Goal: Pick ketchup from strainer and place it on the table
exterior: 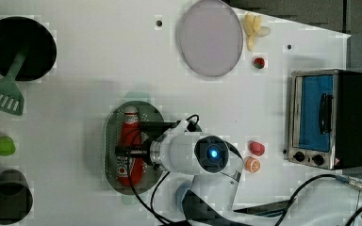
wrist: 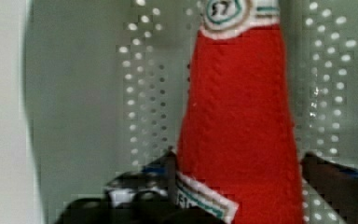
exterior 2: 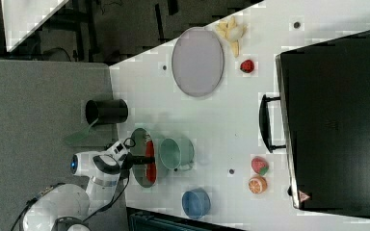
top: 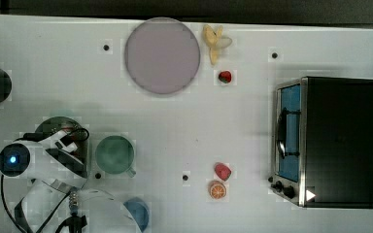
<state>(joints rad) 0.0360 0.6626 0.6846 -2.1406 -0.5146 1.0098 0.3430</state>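
Ketchup (wrist: pixel 242 116) is seen lying in the strainer (wrist: pixel 93 93), flanked at nine and three o'clock by wide-spread gripper (wrist: pixel 242 172) fingers; grasp, lift and placement on the table (top: pixel 223 121) remain.

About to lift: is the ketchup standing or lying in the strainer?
Lying. In the left view the ketchup stretches lengthwise along the floor of the strainer.

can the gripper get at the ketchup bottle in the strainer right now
Probably yes. In the wrist view the gripper straddles the ketchup, one finger on either side, nothing between. The bottle lies flat in the strainer, uncovered from above. Whether the fingers touch it yet is unclear.
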